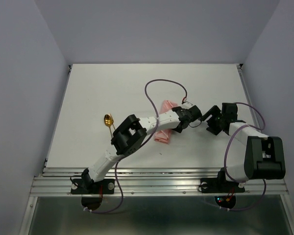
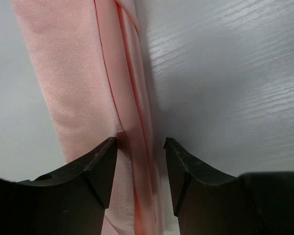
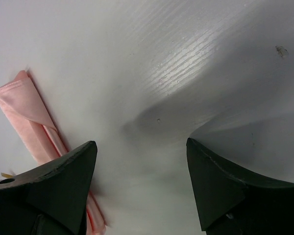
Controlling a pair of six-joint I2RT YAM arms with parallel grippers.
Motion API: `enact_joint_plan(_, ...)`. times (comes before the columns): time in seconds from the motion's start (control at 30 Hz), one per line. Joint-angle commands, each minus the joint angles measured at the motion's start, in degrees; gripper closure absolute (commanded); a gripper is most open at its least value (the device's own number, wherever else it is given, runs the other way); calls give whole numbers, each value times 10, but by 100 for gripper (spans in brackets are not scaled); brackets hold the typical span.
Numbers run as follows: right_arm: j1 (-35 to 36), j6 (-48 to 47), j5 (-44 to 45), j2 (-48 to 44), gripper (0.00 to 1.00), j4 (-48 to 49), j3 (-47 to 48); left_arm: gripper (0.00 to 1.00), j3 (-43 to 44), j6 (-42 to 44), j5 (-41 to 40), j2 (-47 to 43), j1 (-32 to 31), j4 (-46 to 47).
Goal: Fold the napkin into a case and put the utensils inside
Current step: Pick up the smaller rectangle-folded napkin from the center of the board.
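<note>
The napkin [image 1: 166, 105] lies on the white surface [image 1: 112, 83] a little right of the middle, folded to a narrow salmon-pink strip that runs obliquely from far to near. In the top view only its two ends show, because the left arm [image 1: 152, 122] reaches across it.

The left jaws are at the right side of the strip. In the left wrist view they stand moderately apart. The layered long edge of the napkin [image 2: 78, 73] runs between them, with several thin folds beside each other. One of the fingers [image 2: 88, 181] is over the cloth, and the other is over bare surface just beside the edge. The jaws do not close on the cloth. I cannot tell if the tips touch it.

The right arm [image 1: 264, 156] comes from the right side, and its jaws are near the left ones but apart from them. In the right wrist view these jaws are wide and hold nothing. Between them there is only bare surface with a shadow. The napkin [image 3: 24, 107] appears there at the left edge, partly behind the dark left finger.

One gold spoon [image 1: 108, 120] lies on the surface left of the napkin, well apart from it. Its round head points to the far side (the lower handle goes under the elbow of the left arm). I can find only this one utensil in the views.
</note>
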Motion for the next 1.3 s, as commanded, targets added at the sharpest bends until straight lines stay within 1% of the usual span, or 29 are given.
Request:
enact_joint_plan(0.0,-4,-12,-3,4,21,2,9,46,28,-3,-27,6,-8,-5)
enact_joint_plan(0.1,-4,-11,-3,3,21,2,9,49,31,-4,-40,13,-8,-10)
enact_joint_plan(0.27,-4,-12,-3,4,20,2,8,58,34,-4,-66,27,-8,-23)
enact_joint_plan(0.3,-4,-12,-4,4,20,2,8,59,33,-2,-68,27,-8,-23)
enact_joint_plan(0.37,-4,-13,-2,4,20,3,7,62,31,1,-70,29,-5,-23)
enact_joint_plan(0.47,-4,-11,-2,1,21,2,5,73,23,9,-65,26,0,-17)
enact_joint_plan(0.57,-4,-10,-1,-2,20,3,4,89,7,24,-44,13,10,2)
enact_joint_plan(0.6,-4,-9,-1,-2,20,2,3,100,-2,29,-38,8,12,8)
enact_joint_plan(0.7,-4,-9,0,-2,20,2,2,100,-25,57,5,-22,18,43)
enact_joint_plan(0.73,-4,-9,1,-3,21,2,2,100,-32,66,41,-40,21,52)
enact_joint_plan(0.8,-4,-9,1,-4,20,2,3,100,-46,90,75,-59,27,79)
enact_joint_plan(0.83,-4,-8,0,-5,21,2,3,100,-51,98,119,-75,30,86)
enact_joint_plan(0.9,-4,-8,0,-5,20,2,4,100,-67,113,163,-92,36,109)
enact_joint_plan(0.93,-4,-7,1,-6,20,2,4,100,-73,116,211,-109,44,116)
enact_joint_plan(1.0,-4,-7,1,-8,20,2,4,100,-84,119,257,-123,54,138)
enact_joint_plan(1.03,-4,-7,2,-9,20,2,5,100,-96,123,309,-135,62,151)
enact_joint_plan(1.2,-4,-7,5,-29,20,2,9,100,-122,127,427,-154,87,185)
enact_joint_plan(1.23,-4,-6,5,-34,20,1,10,100,-132,124,475,-157,92,199)
enact_joint_plan(1.27,-4,-6,5,-39,21,-1,11,100,-136,123,496,-159,97,206)
